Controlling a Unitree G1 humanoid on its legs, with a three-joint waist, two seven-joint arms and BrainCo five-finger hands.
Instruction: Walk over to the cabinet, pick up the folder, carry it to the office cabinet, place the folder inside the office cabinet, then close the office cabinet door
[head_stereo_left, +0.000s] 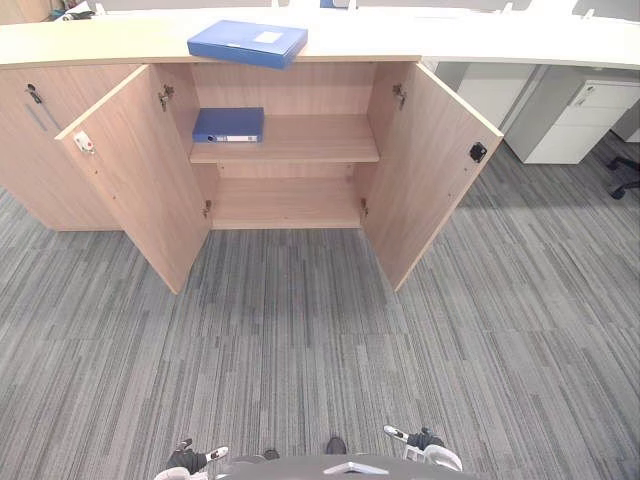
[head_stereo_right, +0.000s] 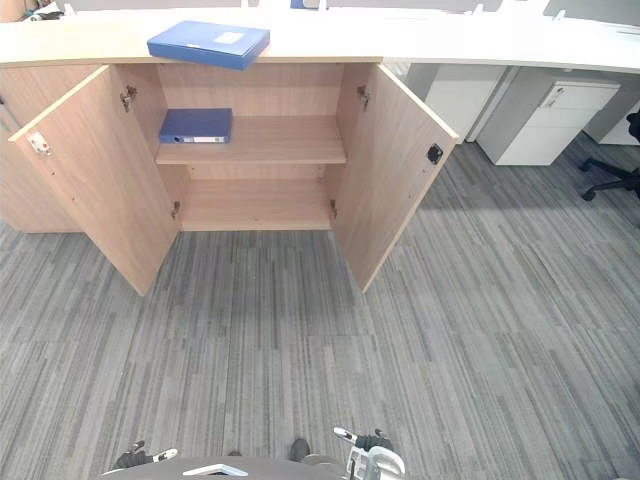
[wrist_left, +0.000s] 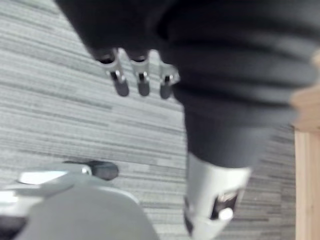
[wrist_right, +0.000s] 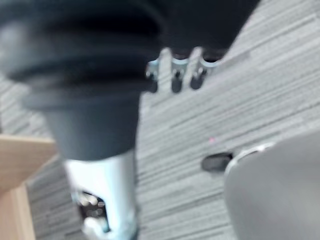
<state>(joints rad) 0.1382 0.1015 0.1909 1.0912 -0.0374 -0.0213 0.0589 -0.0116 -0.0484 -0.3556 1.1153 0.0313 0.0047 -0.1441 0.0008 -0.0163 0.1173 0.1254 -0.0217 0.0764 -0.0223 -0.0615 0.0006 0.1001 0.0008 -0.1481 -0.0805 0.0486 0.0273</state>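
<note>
A blue folder (head_stereo_left: 248, 42) lies flat on the light counter top (head_stereo_left: 100, 40) above the open cabinet (head_stereo_left: 290, 200). A second blue folder (head_stereo_left: 229, 124) lies on the left of the upper shelf (head_stereo_left: 310, 140) inside. Both cabinet doors stand wide open, the left door (head_stereo_left: 140, 180) and the right door (head_stereo_left: 430, 170). My left hand (head_stereo_left: 190, 458) and right hand (head_stereo_left: 420, 438) hang low at my sides, far from the cabinet. The left fingers (wrist_left: 142, 80) and the right fingers (wrist_right: 176, 75) are relaxed over the carpet and hold nothing.
Grey striped carpet (head_stereo_left: 320, 340) stretches between me and the cabinet. A closed cabinet section (head_stereo_left: 30, 130) adjoins on the left. A white drawer unit (head_stereo_left: 580, 120) and an office chair base (head_stereo_left: 625, 175) stand at the right under the desk.
</note>
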